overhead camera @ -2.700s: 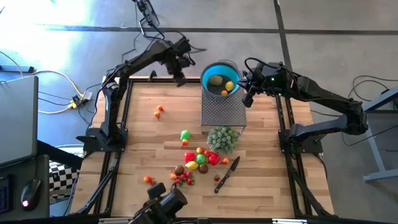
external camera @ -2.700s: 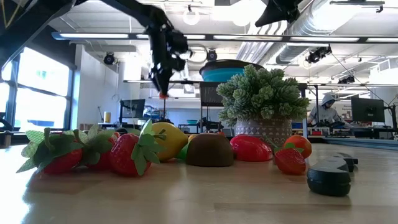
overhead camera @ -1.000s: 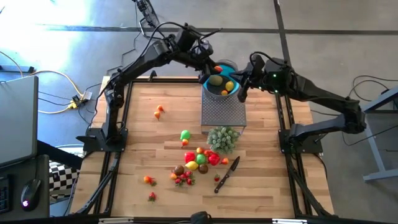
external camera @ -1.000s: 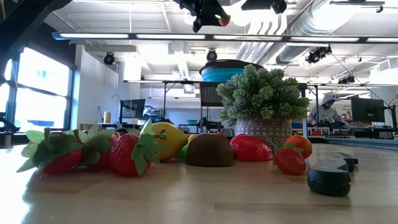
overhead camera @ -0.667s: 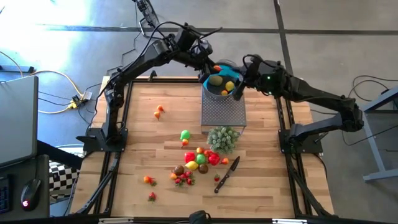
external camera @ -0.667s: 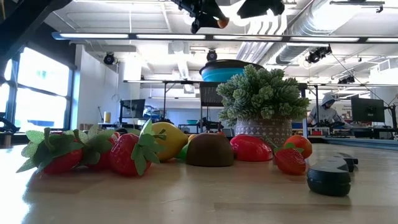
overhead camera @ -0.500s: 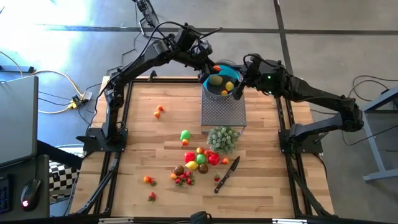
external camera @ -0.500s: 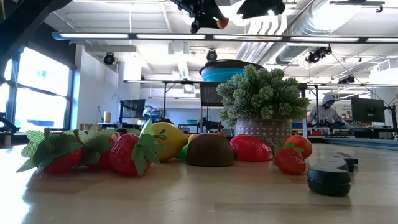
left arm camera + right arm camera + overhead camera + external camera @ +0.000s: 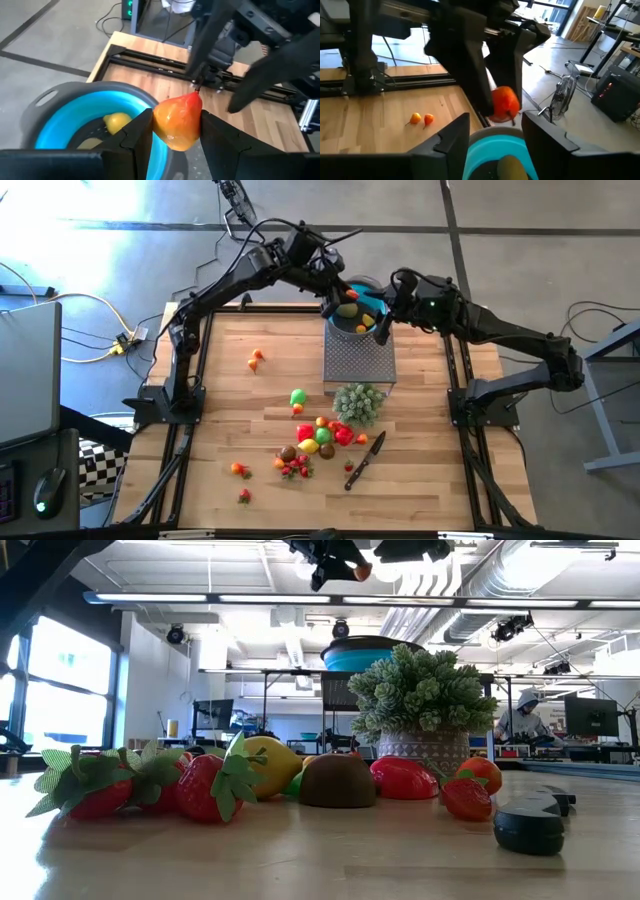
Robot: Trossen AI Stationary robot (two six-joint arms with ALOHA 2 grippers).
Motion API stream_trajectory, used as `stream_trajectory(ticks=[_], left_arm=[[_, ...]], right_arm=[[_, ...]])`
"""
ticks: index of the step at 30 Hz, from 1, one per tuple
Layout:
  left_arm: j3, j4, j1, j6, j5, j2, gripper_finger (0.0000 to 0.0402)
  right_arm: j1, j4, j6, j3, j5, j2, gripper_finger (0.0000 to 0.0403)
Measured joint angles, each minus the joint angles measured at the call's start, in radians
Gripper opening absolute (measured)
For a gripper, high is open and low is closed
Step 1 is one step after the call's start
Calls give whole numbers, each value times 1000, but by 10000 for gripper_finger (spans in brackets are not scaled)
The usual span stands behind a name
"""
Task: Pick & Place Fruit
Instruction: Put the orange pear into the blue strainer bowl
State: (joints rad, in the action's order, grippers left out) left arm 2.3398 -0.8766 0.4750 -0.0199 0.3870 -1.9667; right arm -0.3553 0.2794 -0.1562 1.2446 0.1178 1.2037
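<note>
- The step in hand looks like a handover: the left gripper (image 9: 343, 292) hovers at the top centre of the high view, over the far rim of the blue bowl (image 9: 372, 290), clenched on an orange-red fruit (image 9: 178, 121).
- In the left wrist view the two dark fingers (image 9: 137, 131) press both sides of that fruit, which hangs just past the bowl's rim, with a yellow fruit (image 9: 117, 121) already lying inside.
- The next move, as I judge it, calls for closing the right gripper on the fruit and then parting the left fingers to hand it over.
- The right gripper (image 9: 381, 326) sits over the bowl's right side; its jaws stand apart and hold nothing, with the bowl and the left gripper's fruit showing between them.
- The remaining fruit (image 9: 318, 438) lies clustered in the lower centre of the table, well apart from the bowl.
</note>
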Motion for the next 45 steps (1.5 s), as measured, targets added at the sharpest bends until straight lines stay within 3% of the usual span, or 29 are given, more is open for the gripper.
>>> stream_trajectory(ticks=[28,45], left_arm=[[0,-12,2,2,5,0,143],[0,-7,1,9,-33,0,145]], right_arm=[[-1,0,2,0,-9,0,8],[-1,1,2,0,-9,-1,4]])
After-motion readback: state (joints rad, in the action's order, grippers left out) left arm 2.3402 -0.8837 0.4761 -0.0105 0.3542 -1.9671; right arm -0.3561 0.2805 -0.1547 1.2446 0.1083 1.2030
